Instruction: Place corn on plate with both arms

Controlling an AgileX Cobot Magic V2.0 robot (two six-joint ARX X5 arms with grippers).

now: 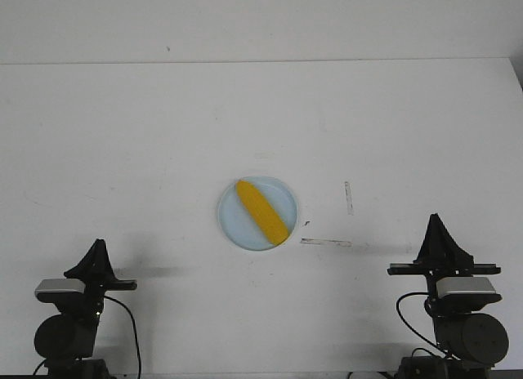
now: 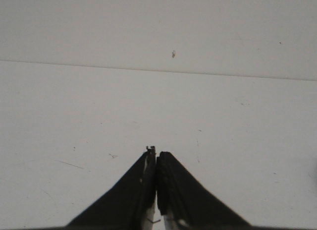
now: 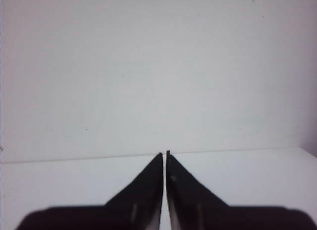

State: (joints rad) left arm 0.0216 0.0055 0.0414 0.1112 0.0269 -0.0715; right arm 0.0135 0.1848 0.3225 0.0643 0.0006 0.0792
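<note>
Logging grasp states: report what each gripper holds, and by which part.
Nothing is held. The left gripper and right gripper have shut, empty jaws; the corn lies on the plate.

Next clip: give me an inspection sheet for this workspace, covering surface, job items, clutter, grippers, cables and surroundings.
Surface: white table, faint scuffs.
Job's things: corn lies diagonally on the plate, one end at the rim.
Clutter: two tape strips right of the plate.
Grippers: left gripper and right gripper shut, empty, at the near edge.
Cables: black cables by both arm bases.
Surroundings: plain white wall.
</note>
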